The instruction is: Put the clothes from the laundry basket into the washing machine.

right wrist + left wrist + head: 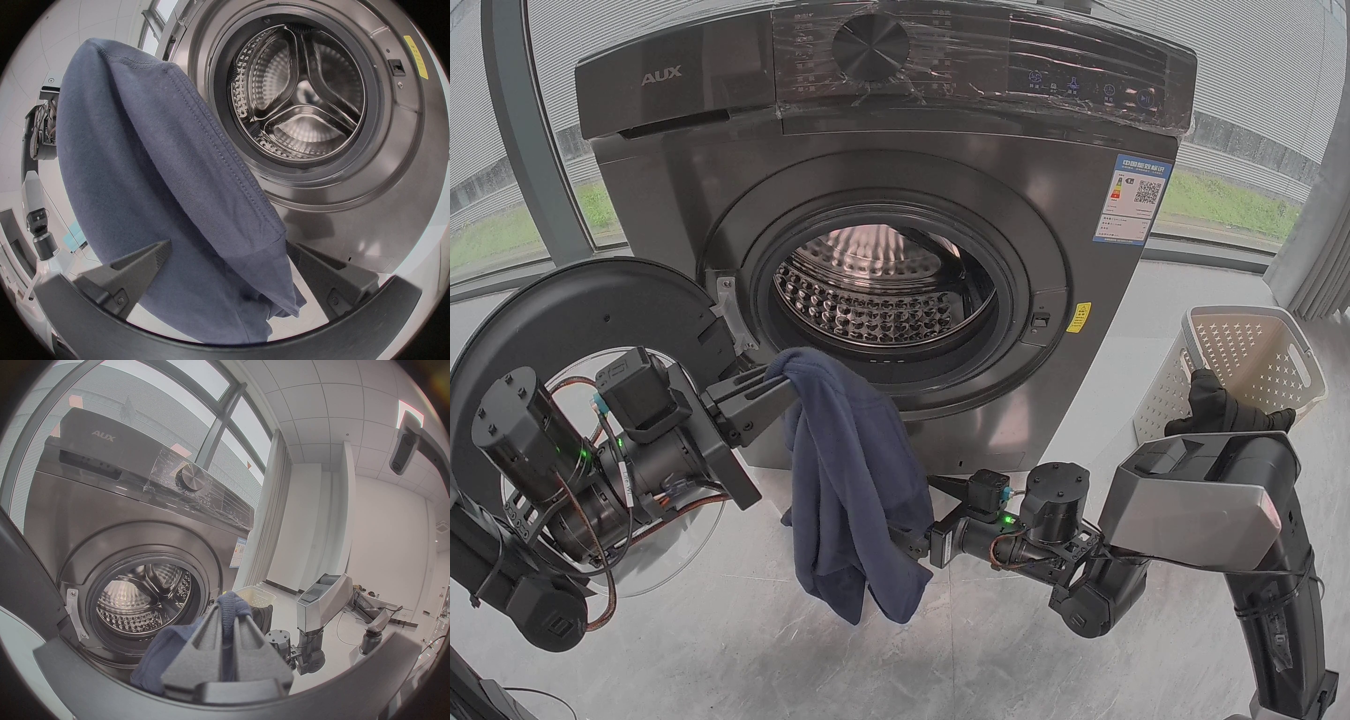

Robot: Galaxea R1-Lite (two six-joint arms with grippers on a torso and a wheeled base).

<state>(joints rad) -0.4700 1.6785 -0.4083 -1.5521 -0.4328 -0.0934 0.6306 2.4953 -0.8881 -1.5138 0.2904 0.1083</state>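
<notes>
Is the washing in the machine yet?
Not yet. The door is open, but the drum looks empty. The left gripper holds a blue garment before the opening; the right gripper is open around it. Another dark garment waits in the basket.

the washing machine [872,234] stands at the back, before the window [506,187], with its door [572,319] swung out to the left and its drum [881,281] facing forward. the laundry basket [1247,361] sits on the floor [1012,656] just right of the machine, with a piece of clothing [1223,408] at its near edge. in front of the opening and partly below it, a shirt [853,478] hangs pinched in the left gripper [228,611], while the right gripper [228,246] lies lower, at the shirt's right, a finger [131,276] on either side of the cloth.
</notes>
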